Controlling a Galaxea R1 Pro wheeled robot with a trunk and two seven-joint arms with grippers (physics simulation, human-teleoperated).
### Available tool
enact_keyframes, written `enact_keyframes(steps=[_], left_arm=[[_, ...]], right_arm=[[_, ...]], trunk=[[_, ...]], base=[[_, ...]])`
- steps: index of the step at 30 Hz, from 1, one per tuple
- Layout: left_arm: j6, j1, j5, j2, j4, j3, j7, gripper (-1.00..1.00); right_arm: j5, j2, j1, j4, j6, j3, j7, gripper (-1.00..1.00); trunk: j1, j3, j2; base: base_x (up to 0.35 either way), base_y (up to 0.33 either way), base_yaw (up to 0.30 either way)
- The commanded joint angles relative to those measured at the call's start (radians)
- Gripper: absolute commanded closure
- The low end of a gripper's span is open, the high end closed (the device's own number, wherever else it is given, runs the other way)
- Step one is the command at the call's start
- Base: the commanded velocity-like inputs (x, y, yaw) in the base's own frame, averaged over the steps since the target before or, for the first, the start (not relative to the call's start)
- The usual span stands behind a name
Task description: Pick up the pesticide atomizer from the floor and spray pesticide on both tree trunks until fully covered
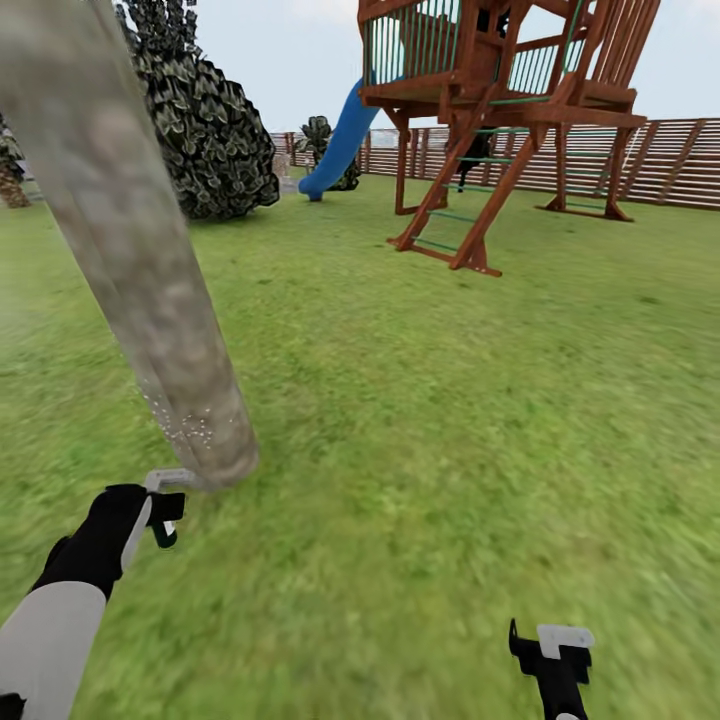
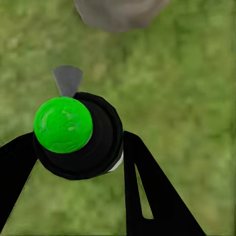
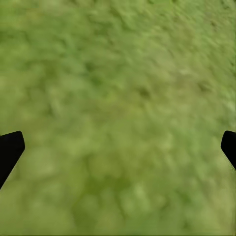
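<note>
Left wrist view: left gripper (image 2: 81, 162) clamped round pesticide atomizer (image 2: 73, 132) body, nozzle toward tree trunk (image 1: 130, 260) at 12 o'clock. Looks light, rigid, smooth; grip mid-body. Right gripper (image 3: 118, 147) spread wide, empty.

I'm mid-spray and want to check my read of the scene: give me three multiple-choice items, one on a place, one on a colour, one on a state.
1. Where do the white pesticide specks show?
A. low on the tree trunk, near its base
B. on the slide
C. on the fence

2. What colour is the round cap of the atomizer in the left wrist view?
A. red
B. bright green
C. yellow

3. How is the right tool?
A. shut on the atomizer
B. shut on a branch
C. open over bare grass

Answers: 1 A, specks cluster just above the trunk's foot, ahead of the left tool. 2 B, the cap is vivid green. 3 C, its fingers stand wide apart with nothing between them.
</note>
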Motion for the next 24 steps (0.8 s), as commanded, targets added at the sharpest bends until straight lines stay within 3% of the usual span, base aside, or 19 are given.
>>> enact_keyframes(steps=[1, 3, 8, 14, 18, 24], left_arm=[[0.005, -0.002, 0.000, -0.001, -0.008, 0.000, 0.000, 1.00], [0.059, -0.010, -0.003, -0.006, -0.023, -0.001, 0.001, 1.00], [0.167, -0.105, -0.006, -0.013, -0.053, -0.002, 0.009, 1.00], [0.190, -0.150, -0.008, -0.005, -0.055, -0.005, 0.009, 1.00], [0.254, -0.214, -0.009, 0.006, -0.055, -0.004, 0.003, 1.00], [0.260, -0.226, -0.007, 0.012, -0.057, -0.006, -0.001, 1.00]], right_arm=[[0.000, 0.000, 0.000, 0.000, 0.000, 0.000, 0.000, -1.00], [0.000, 0.000, 0.000, 0.000, 0.000, 0.000, 0.000, -1.00], [0.000, 0.000, 0.000, -0.001, 0.000, 0.000, 0.000, -1.00], [0.000, -0.002, 0.000, -0.002, 0.000, -0.001, 0.000, -1.00], [0.000, -0.002, 0.000, -0.002, 0.000, -0.002, 0.000, -1.00], [0.000, -0.002, 0.000, -0.002, 0.000, -0.001, 0.000, -1.00]], trunk=[[0.000, 0.000, 0.000], [0.000, 0.000, 0.000], [0.000, 0.000, 0.000], [0.000, 0.000, 0.000], [0.000, 0.000, 0.000], [0.000, 0.000, 0.000]], base=[[0.015, -0.276, 0.277], [0.083, -0.274, 0.277], [0.201, -0.231, 0.184], [0.124, -0.073, 0.007], [0.002, -0.001, 0.000], [0.000, 0.000, 0.174]])
